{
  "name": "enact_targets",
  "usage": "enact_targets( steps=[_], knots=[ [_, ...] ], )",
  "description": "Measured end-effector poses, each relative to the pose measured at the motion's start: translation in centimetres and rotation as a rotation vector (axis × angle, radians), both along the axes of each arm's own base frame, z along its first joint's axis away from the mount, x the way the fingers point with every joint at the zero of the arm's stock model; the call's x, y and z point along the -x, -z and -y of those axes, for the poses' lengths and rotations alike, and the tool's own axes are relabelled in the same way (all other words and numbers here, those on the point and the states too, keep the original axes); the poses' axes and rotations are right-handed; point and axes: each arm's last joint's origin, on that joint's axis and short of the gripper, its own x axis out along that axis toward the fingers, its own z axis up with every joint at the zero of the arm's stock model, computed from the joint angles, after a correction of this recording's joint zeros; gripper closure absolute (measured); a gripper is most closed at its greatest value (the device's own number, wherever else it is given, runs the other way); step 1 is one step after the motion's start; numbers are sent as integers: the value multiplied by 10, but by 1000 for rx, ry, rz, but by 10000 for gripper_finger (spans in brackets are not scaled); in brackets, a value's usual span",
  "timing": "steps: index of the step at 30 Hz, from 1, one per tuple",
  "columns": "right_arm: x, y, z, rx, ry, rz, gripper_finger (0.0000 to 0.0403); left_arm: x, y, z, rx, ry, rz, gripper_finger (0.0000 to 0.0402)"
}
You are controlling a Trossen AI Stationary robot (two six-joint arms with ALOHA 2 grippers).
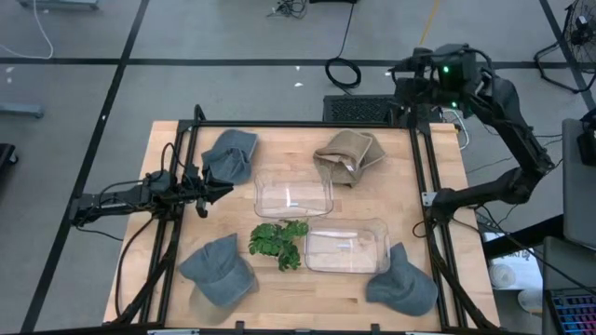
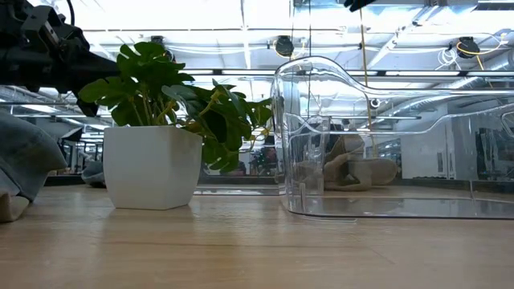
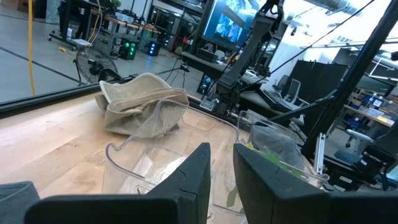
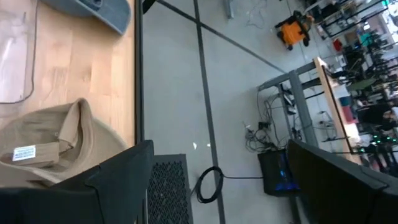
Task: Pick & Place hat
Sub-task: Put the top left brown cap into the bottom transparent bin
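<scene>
Three grey hats lie flat on the table: one far-left, one near-left, one near-right. A tan hat lies crumpled at the far side. My left gripper hovers low at the table's left, just short of the far clear bin. It points right, with a narrow gap between its fingers, and holds nothing. My right gripper hangs wide open and high, beyond the table's far edge near the tan hat.
A second clear bin sits near-right. A potted plant stands between the bins and the near-left hat. Black frame rails run along the table's sides. Bare wood shows right of the far bin.
</scene>
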Motion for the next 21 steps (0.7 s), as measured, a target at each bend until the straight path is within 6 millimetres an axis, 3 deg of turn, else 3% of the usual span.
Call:
enact_targets(
  steps=[10, 21],
  knots=[
    [-5, 10, 40, 25, 35, -59, 46, 0, 0, 0, 0, 0, 0, 325],
    [-12, 37, 49, -178, -57, -200, 46, 0, 0, 0, -1, 0, -1, 325]
  ],
)
